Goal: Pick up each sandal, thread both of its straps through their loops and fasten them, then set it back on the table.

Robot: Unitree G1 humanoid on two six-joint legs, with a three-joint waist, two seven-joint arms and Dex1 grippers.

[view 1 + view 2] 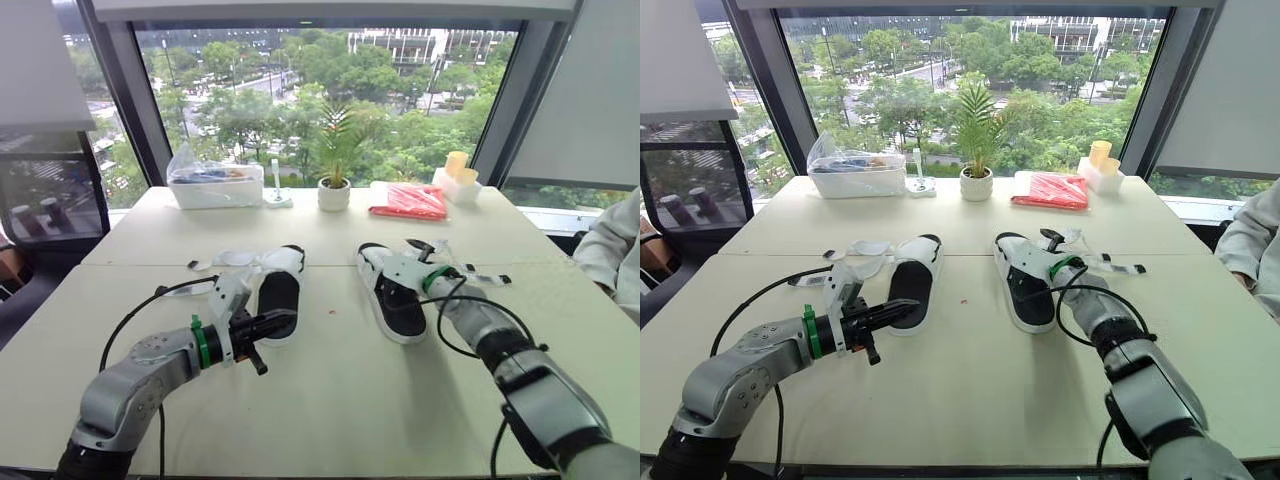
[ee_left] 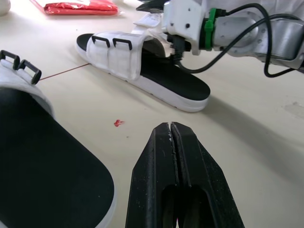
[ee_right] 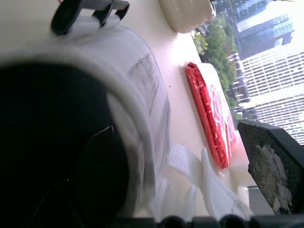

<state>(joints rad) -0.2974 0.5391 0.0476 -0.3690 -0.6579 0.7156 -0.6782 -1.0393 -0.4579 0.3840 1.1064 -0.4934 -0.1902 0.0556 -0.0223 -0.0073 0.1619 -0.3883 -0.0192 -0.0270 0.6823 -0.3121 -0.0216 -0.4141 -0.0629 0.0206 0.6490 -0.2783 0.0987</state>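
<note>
– which step is this?
– it's going for the right sandal (image 1: 400, 300) lying on the table (image 1: 350, 400): right gripper (image 1: 415, 248) gaping at its straps (image 3: 185, 164), left gripper (image 1: 285, 319) hovering pressed together. i'm guessing gripping the sandal by its upper comes next.

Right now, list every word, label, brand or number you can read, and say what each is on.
No readable text.
Red packet: any print too small to read.
Clear bag by the window: contents too blurred to read.
Left sandal, right sandal: no brand or label shows.
</note>
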